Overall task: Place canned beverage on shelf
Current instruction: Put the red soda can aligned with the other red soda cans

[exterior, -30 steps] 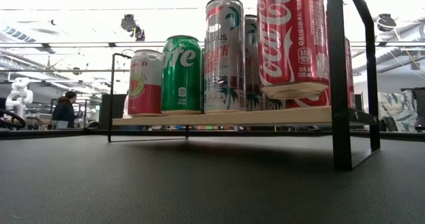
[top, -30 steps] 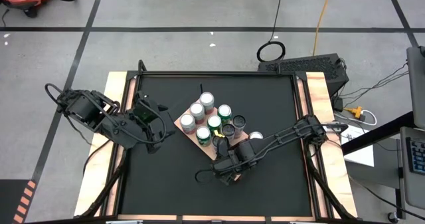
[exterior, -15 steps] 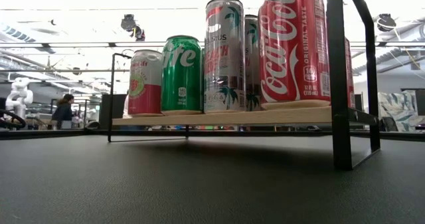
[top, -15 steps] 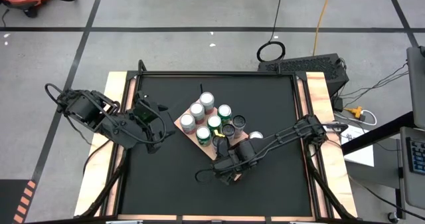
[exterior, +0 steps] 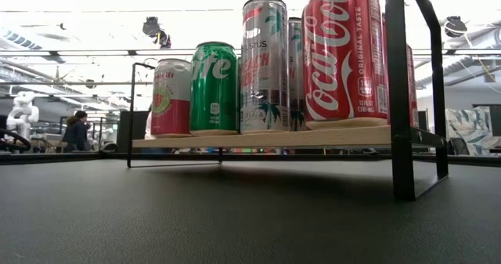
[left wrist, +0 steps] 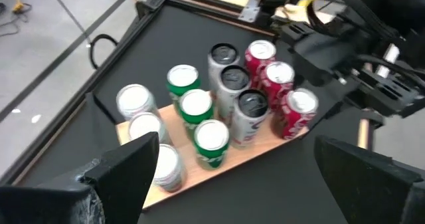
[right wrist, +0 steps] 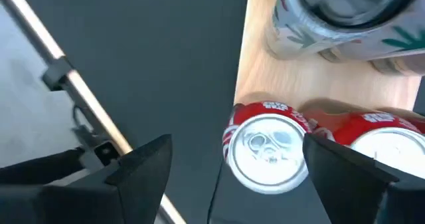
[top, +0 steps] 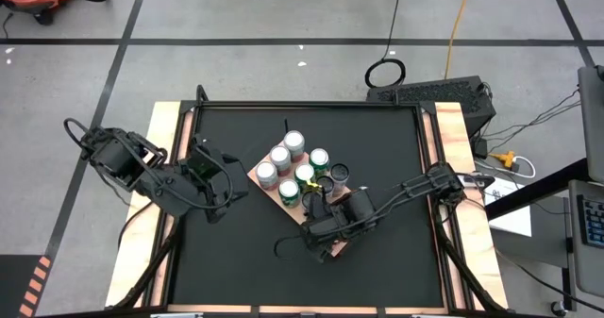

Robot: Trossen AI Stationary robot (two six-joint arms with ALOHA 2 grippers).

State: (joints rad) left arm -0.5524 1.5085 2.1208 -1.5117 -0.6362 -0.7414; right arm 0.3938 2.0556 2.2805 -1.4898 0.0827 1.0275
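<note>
High view: black table [top: 236, 252], tan shelf [top: 260, 186] at its centre, crowded with cans.

Largest to smallest: the shelf sits angled mid-table; the right gripper [right wrist: 232, 161] hangs over its near corner with fingers spread either side of a red cola can [exterior: 345, 56] standing on the board, a second red can touching beside it. Green, silver and pink cans fill the rest. The left gripper [left wrist: 232, 177] waits at the table's left, fingers spread wide, empty.

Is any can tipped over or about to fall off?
No, every can stands upright on the shelf. The red cola can sits right at the shelf's corner, under the open right gripper, but its base rests flat on the board. The left gripper waits off to the side, open.
</note>
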